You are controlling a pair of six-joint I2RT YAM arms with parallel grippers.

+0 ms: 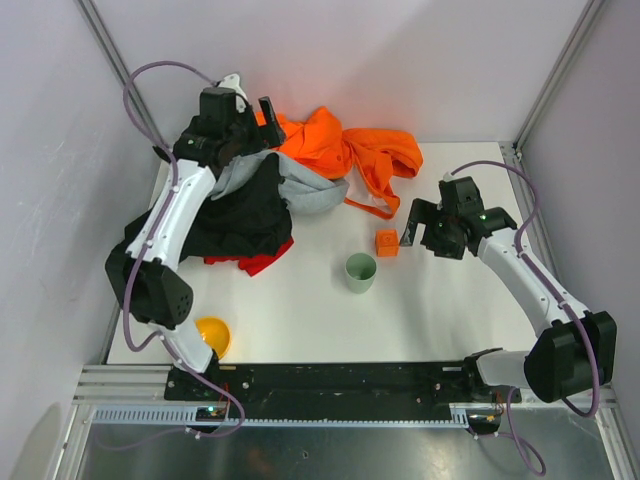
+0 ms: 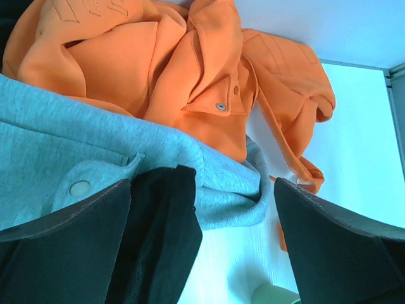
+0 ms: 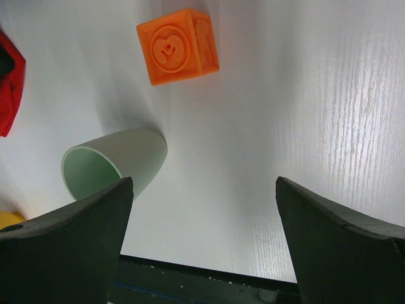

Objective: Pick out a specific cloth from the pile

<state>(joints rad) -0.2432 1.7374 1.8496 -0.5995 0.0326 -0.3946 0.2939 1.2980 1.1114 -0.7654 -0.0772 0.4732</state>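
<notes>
Plainly, left pincer [image 1: 262, 112] over the pile [image 1: 255, 200], right pincer [image 1: 415, 228] near the cup [image 1: 360, 272] — both gape empty

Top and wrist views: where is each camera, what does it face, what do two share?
Top: above and behind, looking down on the table; left arm, right arm show.
Left wrist: over the pile, facing it; left hand shows.
Right wrist: over the table, facing cup and block; right hand shows.
Top and right wrist share the cup.

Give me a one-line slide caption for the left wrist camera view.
Open left gripper at the pile: grey garment and black garment in front, orange garments behind.
</notes>
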